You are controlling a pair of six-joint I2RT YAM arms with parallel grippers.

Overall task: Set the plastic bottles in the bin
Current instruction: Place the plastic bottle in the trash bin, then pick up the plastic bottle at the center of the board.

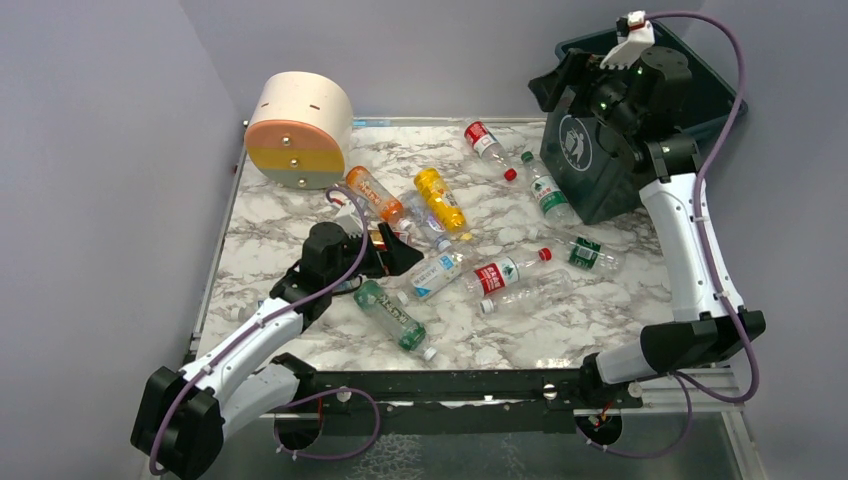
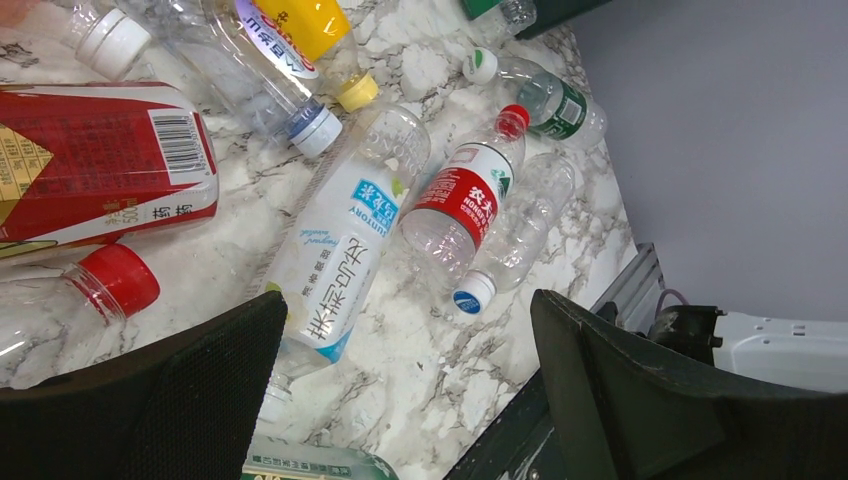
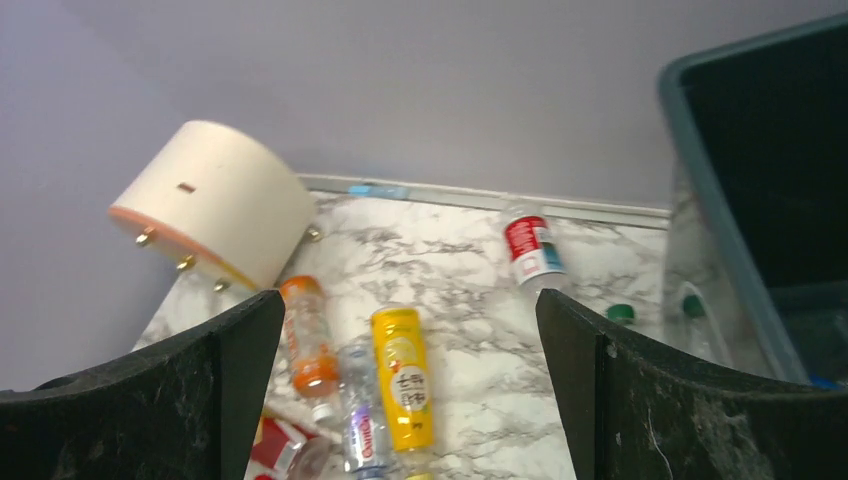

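Several plastic bottles lie scattered on the marble table: an orange one (image 1: pixel 375 193), a yellow one (image 1: pixel 440 198), a red-labelled one (image 1: pixel 500 273) and a green one (image 1: pixel 390 315). The dark teal bin (image 1: pixel 590 165) stands at the back right. My right gripper (image 1: pixel 556 80) hangs high beside the bin's near rim (image 3: pixel 690 150), open and empty (image 3: pixel 410 390), with the yellow bottle (image 3: pixel 403 385) far below. My left gripper (image 1: pixel 400 255) is low over the middle of the pile, open and empty (image 2: pixel 405 390), with a white-and-blue labelled bottle (image 2: pixel 340 240) just beyond its fingers.
A cream cylinder (image 1: pixel 300 130) lies on its side at the back left. A red bottle (image 2: pixel 100 160) lies among the bottles by my left gripper. One bottle rests against the bin's front. A black rail (image 1: pixel 450 385) runs along the near edge.
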